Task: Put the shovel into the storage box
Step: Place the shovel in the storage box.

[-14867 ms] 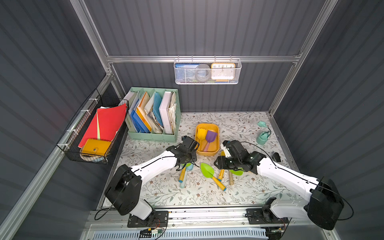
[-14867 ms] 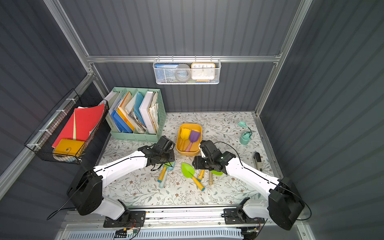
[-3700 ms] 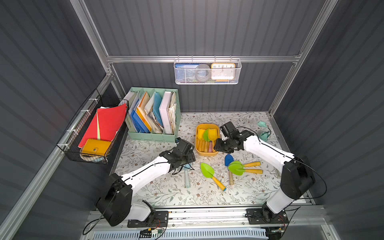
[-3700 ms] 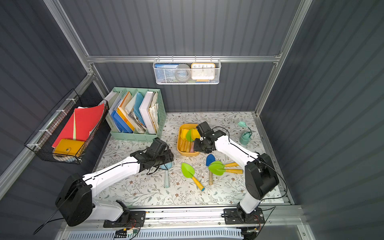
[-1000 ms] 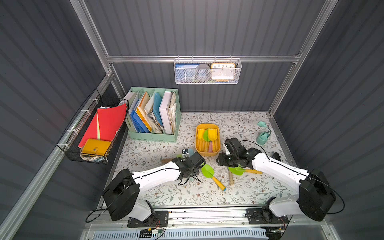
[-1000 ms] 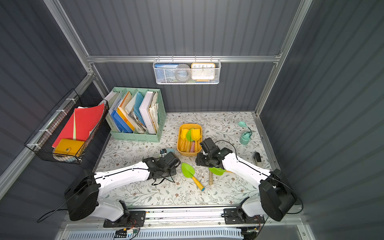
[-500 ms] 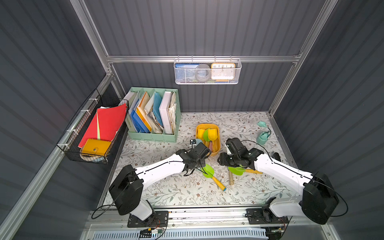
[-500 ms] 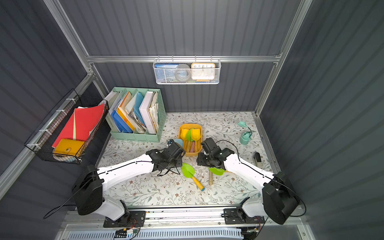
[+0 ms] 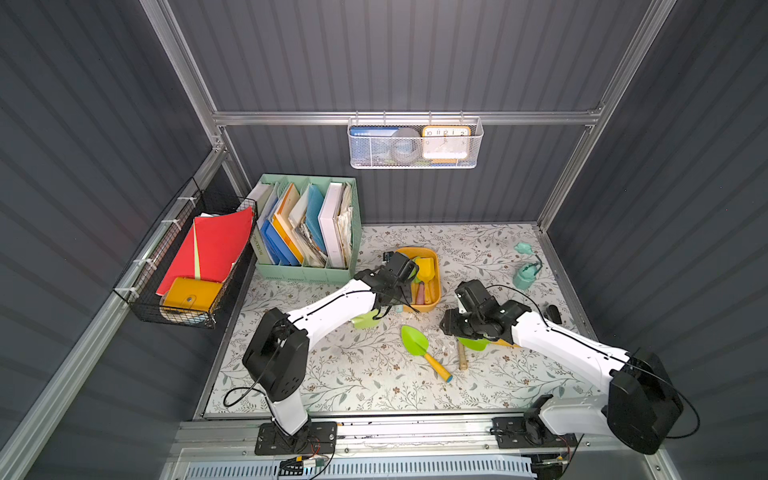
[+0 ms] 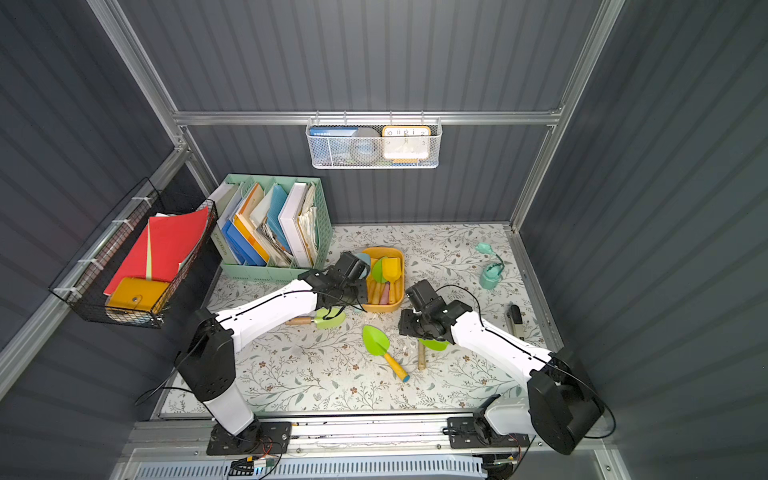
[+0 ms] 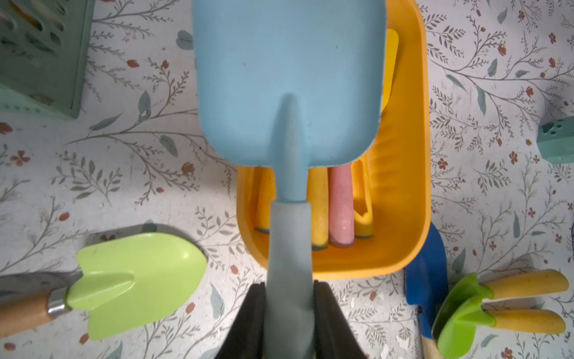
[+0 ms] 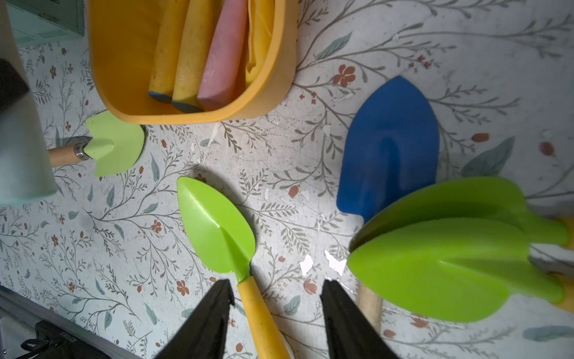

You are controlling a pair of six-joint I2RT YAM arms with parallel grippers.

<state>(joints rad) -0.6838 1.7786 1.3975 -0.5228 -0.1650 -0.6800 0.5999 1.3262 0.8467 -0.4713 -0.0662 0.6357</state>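
Above the box, my left gripper pinches the pale shovel, blade overhanging the rim, so releasing now could tip it out.

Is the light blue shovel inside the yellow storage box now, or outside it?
Outside. The left hand grips the light blue shovel by its handle, with the blade above the storage box rim, not resting inside.
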